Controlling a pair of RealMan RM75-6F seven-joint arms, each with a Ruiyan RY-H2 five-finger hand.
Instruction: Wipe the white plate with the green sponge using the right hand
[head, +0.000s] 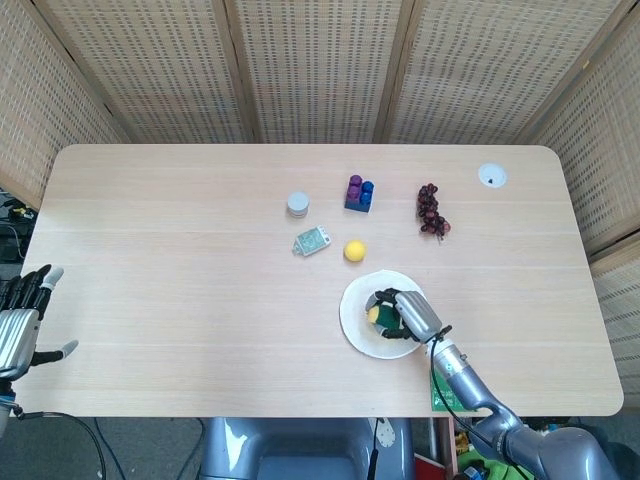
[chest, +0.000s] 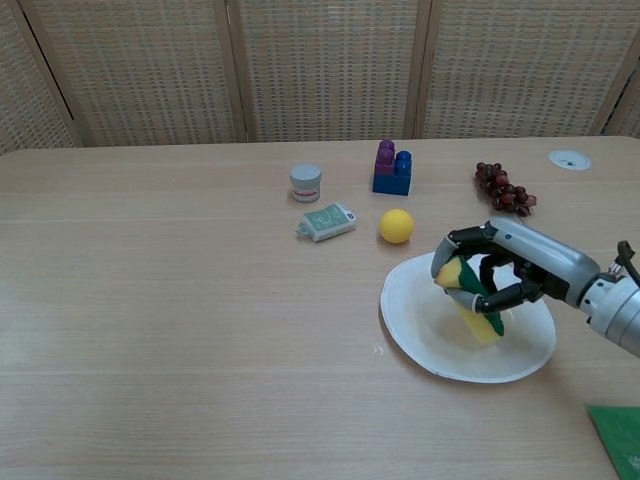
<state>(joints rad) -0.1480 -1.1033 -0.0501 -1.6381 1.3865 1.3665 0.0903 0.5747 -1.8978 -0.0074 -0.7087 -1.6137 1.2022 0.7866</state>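
Observation:
The white plate (head: 358, 330) (chest: 430, 335) lies on the table's near right part. My right hand (head: 409, 312) (chest: 510, 270) is over the plate and grips the green and yellow sponge (head: 379, 317) (chest: 472, 303), whose lower end touches the plate's inside. My left hand (head: 22, 318) hangs off the table's left edge with fingers spread and nothing in it; only the head view shows it.
Beyond the plate lie a yellow ball (head: 354, 250) (chest: 396, 226), a small green packet (head: 312, 241) (chest: 328, 221), a little white jar (head: 298, 204) (chest: 306, 182), purple and blue blocks (head: 358, 193) (chest: 392, 169), dark grapes (head: 431, 210) (chest: 504, 190) and a white disc (head: 491, 176) (chest: 569, 159).

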